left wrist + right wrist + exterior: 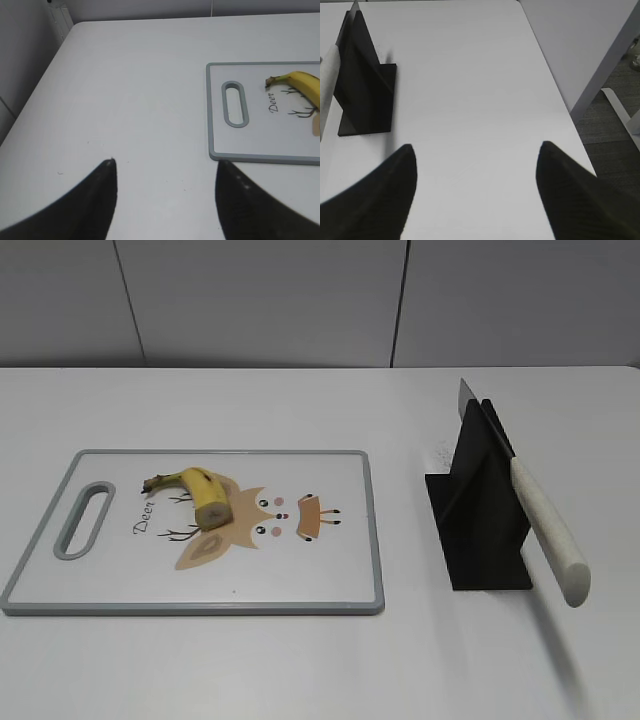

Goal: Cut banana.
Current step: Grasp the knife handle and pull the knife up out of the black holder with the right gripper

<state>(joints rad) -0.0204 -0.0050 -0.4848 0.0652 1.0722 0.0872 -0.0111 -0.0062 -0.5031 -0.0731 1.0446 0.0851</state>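
Left gripper (165,172) seen at bottom edge, dark fingers (97,200) spread wide apart, nothing held between them. Bare white table (135,95) seen ahead of gripper. Cutting board (216,125) placed ahead and to right, slot handle (235,104) nearest. Banana (300,82) laid on board beyond handle, partly cut off by frame edge.

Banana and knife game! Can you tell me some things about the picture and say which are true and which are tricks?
1. The banana lies on the cutting board. True.
2. The knife is lying flat on the board. False: it rests slanted in the black stand, off the board.
3. The left gripper holds the banana. False: its jaws are open and empty over bare table.
4. The right gripper is open, holding nothing. True.
5. The banana has one cut end. True.
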